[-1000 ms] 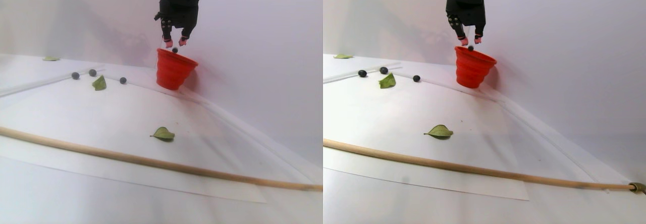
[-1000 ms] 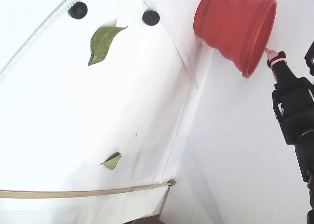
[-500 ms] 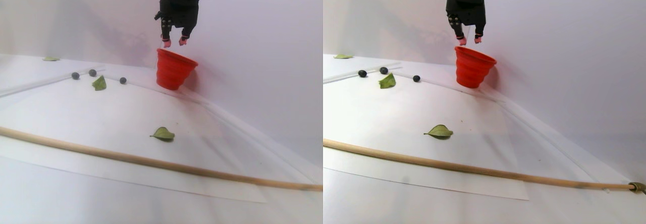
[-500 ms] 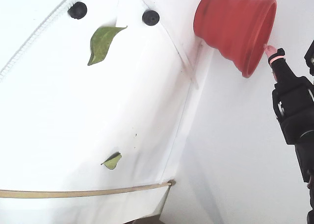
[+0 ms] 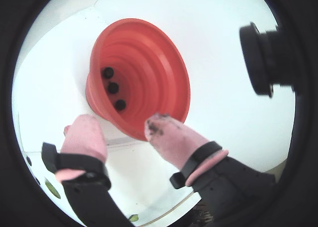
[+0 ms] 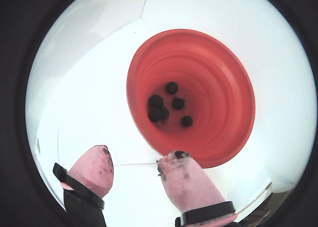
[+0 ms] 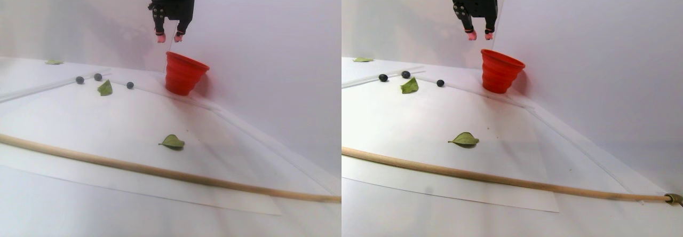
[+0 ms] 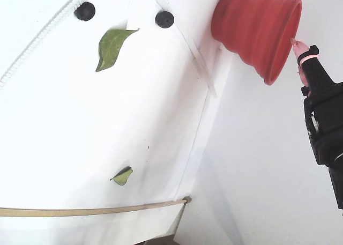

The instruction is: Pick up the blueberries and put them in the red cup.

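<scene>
The black tool with pink-padded fingertips [image 6: 135, 167] is seen hanging above the rim of the red-orange tapered cup with stepped, ribbed walls [image 6: 223, 103]; its jaws stand apart and nothing is held between them. Dark smears are seen on the pink pads [image 5: 160, 127]. Small round dark blue-black blueberries [image 6: 164, 108] are seen lying at the bottom of the cup, about five in one wrist view, three visible in the other [image 5: 113, 88].

The coming move is judged to be a return to the loose berries. In the left half of the stereo pair view three more dark berries [image 7: 97, 77] are seen on the white bench [image 7: 133, 119], in a rough row along the far edge, well to the left of the cup [image 7: 184, 74] and lower than the tool [image 7: 169, 36]. The berry nearest the cup [image 7: 129, 85] lies just right of a green leaf [image 7: 105, 88]; it is judged the shortest reach. A second green leaf [image 7: 172, 141] and a long wooden rod [image 7: 160, 170] lie nearer, well apart from the berries.
</scene>
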`<state>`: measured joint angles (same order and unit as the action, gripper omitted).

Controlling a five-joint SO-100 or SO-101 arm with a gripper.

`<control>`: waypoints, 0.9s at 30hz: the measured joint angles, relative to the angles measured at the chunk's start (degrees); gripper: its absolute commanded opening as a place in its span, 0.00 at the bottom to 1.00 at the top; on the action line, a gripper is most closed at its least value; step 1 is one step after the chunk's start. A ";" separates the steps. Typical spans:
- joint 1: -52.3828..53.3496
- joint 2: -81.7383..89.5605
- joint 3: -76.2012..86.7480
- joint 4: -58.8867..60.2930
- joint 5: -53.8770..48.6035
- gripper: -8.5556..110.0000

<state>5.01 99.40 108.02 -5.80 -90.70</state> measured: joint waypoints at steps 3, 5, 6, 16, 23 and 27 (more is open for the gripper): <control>-0.62 1.23 1.76 1.14 1.23 0.22; -1.05 1.85 3.08 2.02 2.29 0.22; -1.14 2.29 3.69 2.11 2.81 0.22; -3.08 2.46 7.29 4.13 6.68 0.22; -4.66 2.46 7.65 4.13 8.70 0.22; -5.63 2.46 7.65 4.13 9.23 0.23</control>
<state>-0.62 101.87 115.66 -1.67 -81.47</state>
